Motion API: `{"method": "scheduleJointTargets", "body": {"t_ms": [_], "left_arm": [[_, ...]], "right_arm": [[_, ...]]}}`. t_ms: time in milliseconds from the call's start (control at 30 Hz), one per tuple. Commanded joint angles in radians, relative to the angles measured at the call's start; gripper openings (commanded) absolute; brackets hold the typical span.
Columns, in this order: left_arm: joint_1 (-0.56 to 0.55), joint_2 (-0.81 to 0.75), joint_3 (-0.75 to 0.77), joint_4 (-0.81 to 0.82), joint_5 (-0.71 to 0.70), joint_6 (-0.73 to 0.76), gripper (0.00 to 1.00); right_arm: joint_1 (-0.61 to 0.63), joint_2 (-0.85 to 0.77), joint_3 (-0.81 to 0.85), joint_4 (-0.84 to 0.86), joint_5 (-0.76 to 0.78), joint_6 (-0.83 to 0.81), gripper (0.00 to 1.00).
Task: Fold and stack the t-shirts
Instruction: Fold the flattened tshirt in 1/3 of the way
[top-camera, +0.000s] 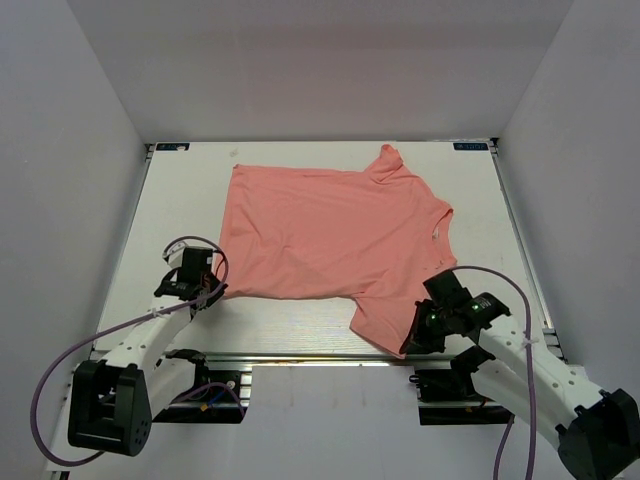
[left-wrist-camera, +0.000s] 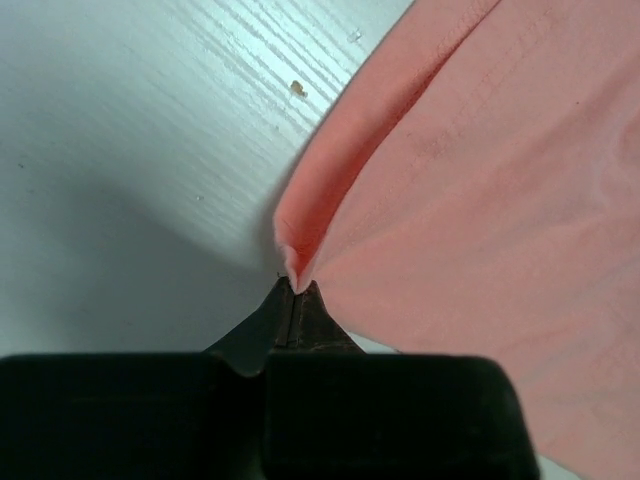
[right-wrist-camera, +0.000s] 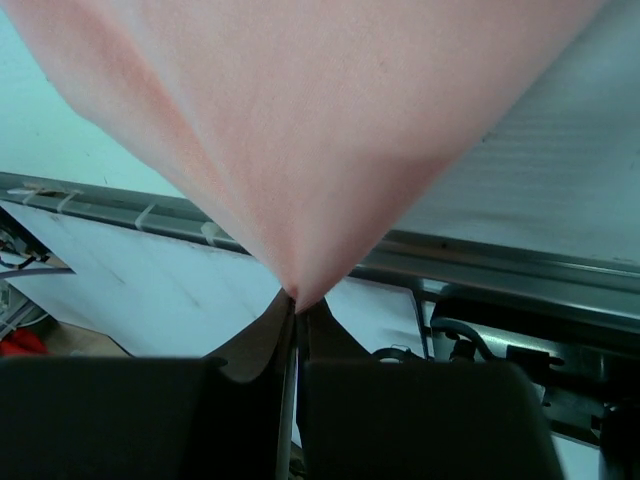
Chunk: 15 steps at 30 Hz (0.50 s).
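A salmon-pink t-shirt (top-camera: 330, 240) lies spread flat across the middle of the white table (top-camera: 175, 200), with its neck to the right and one sleeve reaching the back edge. My left gripper (top-camera: 213, 292) sits at the shirt's near-left corner. In the left wrist view that gripper (left-wrist-camera: 297, 288) is shut on a pinched fold of the t-shirt (left-wrist-camera: 480, 200). My right gripper (top-camera: 412, 345) is at the near sleeve tip by the table's front edge. Seen from the right wrist, this gripper (right-wrist-camera: 297, 303) is shut on a point of the t-shirt (right-wrist-camera: 300, 130), and the cloth hangs in a cone from the grip.
A metal rail (top-camera: 320, 357) runs along the table's near edge, also visible as the rail (right-wrist-camera: 500, 265) behind the lifted sleeve. White enclosure walls stand on the left, right and back. A small crumb (left-wrist-camera: 297, 88) lies on the table left of the shirt.
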Motion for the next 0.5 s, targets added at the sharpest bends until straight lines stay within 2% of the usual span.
{"method": "scheduleJointTargets", "body": {"t_ms": [0,233,467], "left_arm": [[-0.002,-0.045,0.008,-0.064,0.035,-0.011,0.0],[-0.002,-0.054,0.021,0.01,0.092,0.019,0.0],[-0.002,0.047,0.155,0.042,0.08,0.019,0.0]], "right_arm": [[0.002,-0.017,0.016,-0.063,-0.019,0.012,0.0],[0.002,0.081,0.083,0.073,-0.002,-0.07,0.0],[-0.015,0.19,0.316,0.135,0.159,-0.114,0.0]]}}
